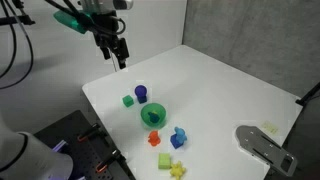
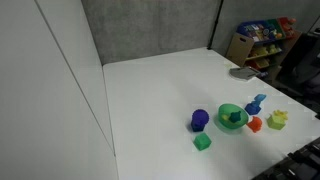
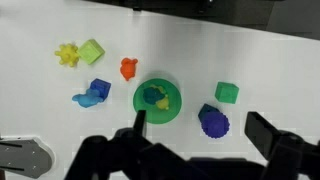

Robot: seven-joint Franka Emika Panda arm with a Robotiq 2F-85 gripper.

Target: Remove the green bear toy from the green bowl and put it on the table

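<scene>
The gripper (image 1: 119, 58) hangs in the air well above the table (image 1: 225, 90), over the toys near the green bowl; it touches nothing. In the wrist view its two fingers (image 3: 138, 128) stand spread wide apart with only air between them, and the claw carries nothing.

The green bowl (image 1: 144, 116) stands upright on the white top, a little in from the long edge nearest the robot base; in both exterior views it sits among a loose cluster of small toys. The green bear toy (image 3: 154, 97) lies inside the bowl, on its floor; it also shows as a dark lump within the rim in an exterior view (image 2: 235, 119).

The purple knobbly ball sits on a blue block just beside the bowl, apart from it; the green cube (image 3: 227, 93) lies near the block, also not touching the bowl. On the bowl's opposite side the blue lumpy toy (image 3: 93, 94) rests on a dark blue cube, near the bowl but clear of it; the orange figure (image 3: 128, 68) lies close by; the light green cube (image 3: 92, 50) and the yellow toy (image 3: 67, 54) sit side by side farther along the same edge, towards the grey flat object at the next corner.
</scene>
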